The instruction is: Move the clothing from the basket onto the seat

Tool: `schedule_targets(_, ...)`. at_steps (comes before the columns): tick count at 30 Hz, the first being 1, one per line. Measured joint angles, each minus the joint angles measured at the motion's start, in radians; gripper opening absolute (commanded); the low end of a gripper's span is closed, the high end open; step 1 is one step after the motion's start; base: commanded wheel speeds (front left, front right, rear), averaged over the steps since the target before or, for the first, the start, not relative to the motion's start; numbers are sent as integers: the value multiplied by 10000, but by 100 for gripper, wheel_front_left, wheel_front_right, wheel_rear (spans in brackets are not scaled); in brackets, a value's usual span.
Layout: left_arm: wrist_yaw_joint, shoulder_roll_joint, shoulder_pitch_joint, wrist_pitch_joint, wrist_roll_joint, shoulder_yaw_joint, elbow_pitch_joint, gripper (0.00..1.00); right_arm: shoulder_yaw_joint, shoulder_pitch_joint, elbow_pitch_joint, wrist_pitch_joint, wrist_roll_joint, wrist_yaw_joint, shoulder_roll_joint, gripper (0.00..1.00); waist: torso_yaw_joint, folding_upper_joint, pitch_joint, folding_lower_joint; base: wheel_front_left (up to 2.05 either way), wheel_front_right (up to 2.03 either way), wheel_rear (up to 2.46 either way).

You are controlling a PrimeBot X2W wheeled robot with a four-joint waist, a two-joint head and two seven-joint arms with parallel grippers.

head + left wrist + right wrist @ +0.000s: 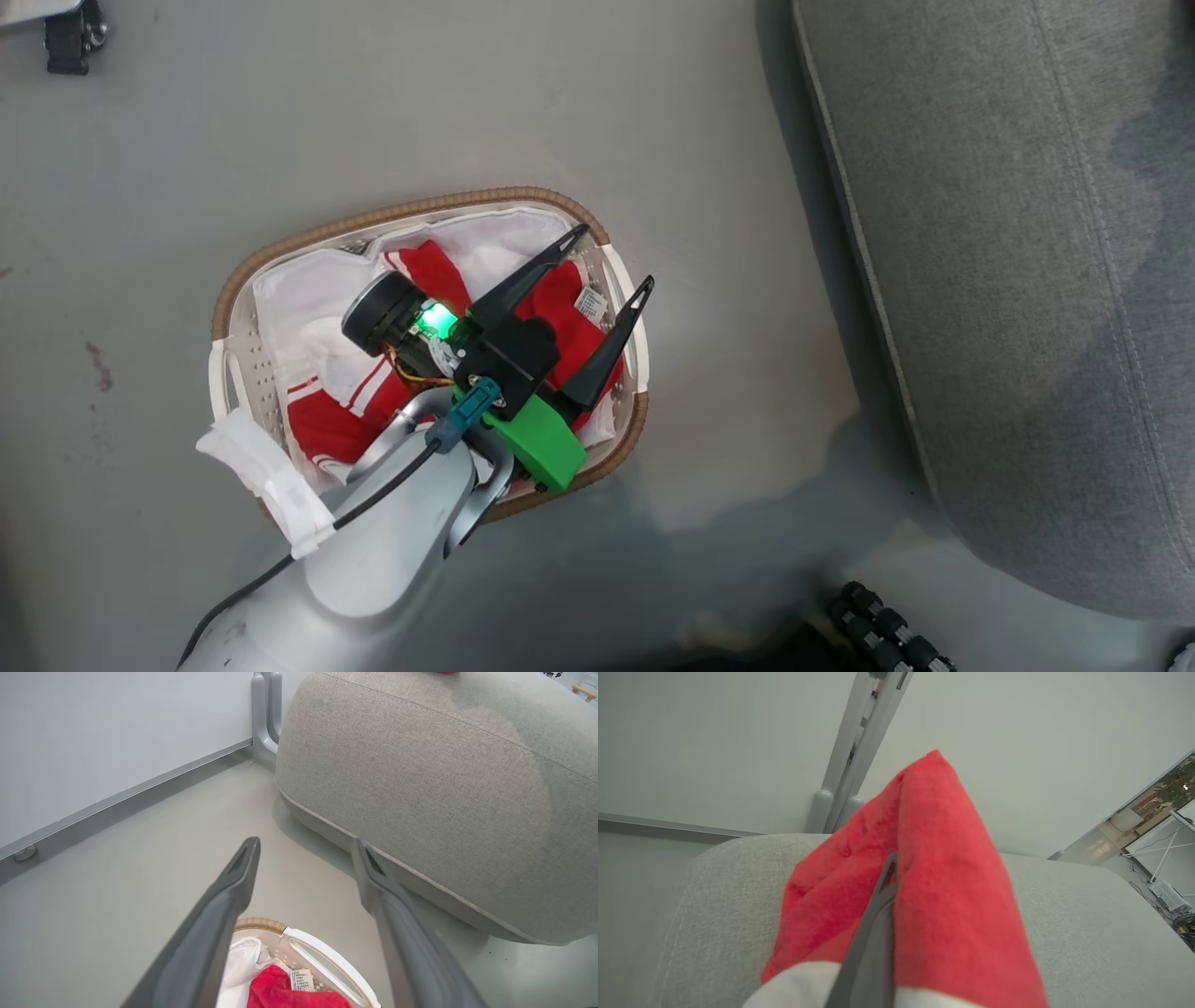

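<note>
Presently, left gripper point(616, 254) hangs over the basket point(420, 207), fingers spread wide apart with nothing between them; its tips point past the rim toward the seat point(1027, 280). Basket stands on the floor point(467, 93), near the seat but not touching it. Inside it, clothing point(329, 427) lies bunched on a white liner point(299, 289): red fabric with white bands, partly hidden under the arm; a small label point(590, 301) shows on the red cloth beside the handle on the seat side. A strip of white tape on the arm sticks out over the rim on the side away from the seat.

Right gripper point(891, 868) has its fingers pressed together, clamped on a red garment point(934, 858); the cloth drapes over both sides of the fingers and rises to a peak beyond the tips; a white band runs along its near edge. Garment is over the grey cushion of the seat; whether it rests on the cushion or hangs just above it I cannot tell from this angle. Pale wall point(714, 742) stands behind the seat.
</note>
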Motion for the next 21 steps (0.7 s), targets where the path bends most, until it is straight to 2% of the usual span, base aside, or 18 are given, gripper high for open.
schedule_targets(2,0,15,0,0,0,-19,56,100,-188,145,21,0,31,0,123,32,35,0,130,0,0,0,0)
schedule_targets(4,0,54,1,0,-4,4,109,100,-316,377,13,0,84,0,349,41,10,0,182,0,0,0,0)
schedule_targets(5,0,61,2,0,-10,21,123,100,-343,498,2,0,86,0,453,51,-11,-1,178,0,0,0,0)
schedule_targets(6,2,63,6,0,-15,35,138,100,-410,643,-38,0,86,0,545,73,-39,0,157,0,0,0,0)
schedule_targets(7,2,67,12,0,-31,50,157,100,-470,764,-86,0,88,0,583,100,-71,0,121,0,0,0,0)
schedule_targets(21,46,19,568,0,-309,477,245,100,-811,2939,-1452,0,75,0,1346,100,-403,0,-803,-1,0,0,0)
